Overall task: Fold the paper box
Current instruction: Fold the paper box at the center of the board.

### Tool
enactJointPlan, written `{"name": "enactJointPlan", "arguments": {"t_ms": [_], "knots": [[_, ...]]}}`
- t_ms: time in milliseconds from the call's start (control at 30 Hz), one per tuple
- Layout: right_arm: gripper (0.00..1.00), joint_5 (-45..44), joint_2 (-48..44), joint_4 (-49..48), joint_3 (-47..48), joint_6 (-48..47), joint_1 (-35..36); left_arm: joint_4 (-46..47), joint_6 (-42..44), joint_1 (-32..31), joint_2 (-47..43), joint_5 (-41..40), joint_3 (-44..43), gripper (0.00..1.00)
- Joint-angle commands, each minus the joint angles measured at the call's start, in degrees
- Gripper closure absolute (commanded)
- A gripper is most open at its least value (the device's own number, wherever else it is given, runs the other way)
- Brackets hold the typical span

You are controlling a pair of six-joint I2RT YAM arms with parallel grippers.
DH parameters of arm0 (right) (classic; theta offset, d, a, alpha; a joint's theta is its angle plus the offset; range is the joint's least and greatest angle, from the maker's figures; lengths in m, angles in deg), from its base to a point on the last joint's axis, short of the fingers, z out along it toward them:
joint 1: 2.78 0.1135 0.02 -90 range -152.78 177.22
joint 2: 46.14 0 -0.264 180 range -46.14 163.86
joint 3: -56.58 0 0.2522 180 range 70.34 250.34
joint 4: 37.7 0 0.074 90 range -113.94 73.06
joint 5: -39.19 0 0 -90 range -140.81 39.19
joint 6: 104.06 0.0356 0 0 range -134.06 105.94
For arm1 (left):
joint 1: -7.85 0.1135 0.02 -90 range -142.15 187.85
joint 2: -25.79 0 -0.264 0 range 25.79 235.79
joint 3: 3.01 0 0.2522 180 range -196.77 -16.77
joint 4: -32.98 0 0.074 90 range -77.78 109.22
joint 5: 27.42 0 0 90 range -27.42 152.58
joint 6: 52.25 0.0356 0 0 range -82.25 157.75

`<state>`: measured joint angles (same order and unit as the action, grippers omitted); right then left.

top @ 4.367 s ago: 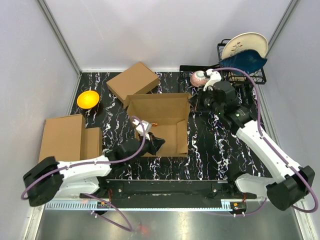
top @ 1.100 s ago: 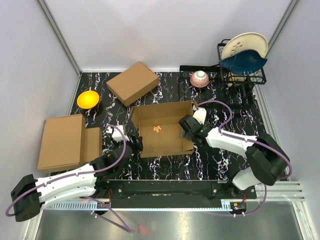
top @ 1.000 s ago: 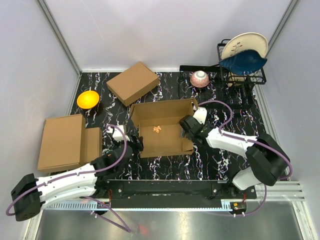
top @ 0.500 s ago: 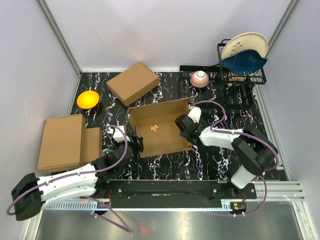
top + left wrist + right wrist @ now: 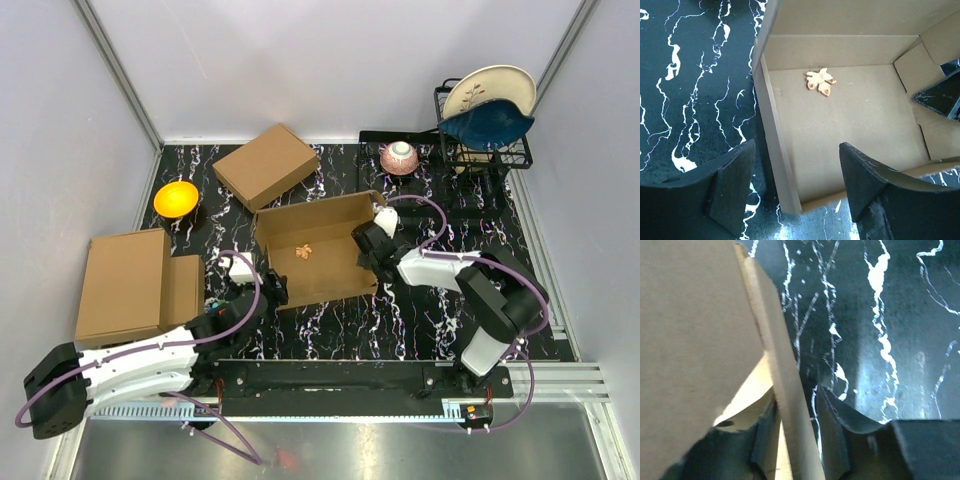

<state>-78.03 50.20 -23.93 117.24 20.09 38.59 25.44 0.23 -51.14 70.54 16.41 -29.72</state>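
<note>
The paper box (image 5: 318, 268), an open brown cardboard tray with raised walls, lies mid-table, turned slightly. A small orange-tan scrap (image 5: 821, 82) lies on its floor. My right gripper (image 5: 368, 243) is at the box's right wall. In the right wrist view that wall (image 5: 782, 375) stands between the two fingers of the right gripper (image 5: 797, 435), which press close on both sides. My left gripper (image 5: 272, 290) is at the box's front-left corner. In the left wrist view the left gripper (image 5: 795, 192) is open, its fingers astride the left wall (image 5: 774, 150) without touching it.
A smaller closed brown box (image 5: 265, 165) lies behind the paper box. A flat cardboard piece (image 5: 135, 285) lies at the left, with an orange bowl (image 5: 176, 198) behind it. A patterned bowl (image 5: 400, 157) and a dish rack (image 5: 485, 150) with plates stand at the back right.
My right gripper has closed onto the box's right wall. The box has shifted left and turned a little. My left gripper has stayed open at the front-left corner.
</note>
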Motion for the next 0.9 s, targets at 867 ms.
{"name": "enactJointPlan", "arguments": {"t_ms": [867], "knots": [[1.00, -3.10, 2.46, 23.81, 6.98, -1.72, -0.58, 3.02, -1.77, 6.50, -0.54, -0.60, -3.39, 0.16]]}}
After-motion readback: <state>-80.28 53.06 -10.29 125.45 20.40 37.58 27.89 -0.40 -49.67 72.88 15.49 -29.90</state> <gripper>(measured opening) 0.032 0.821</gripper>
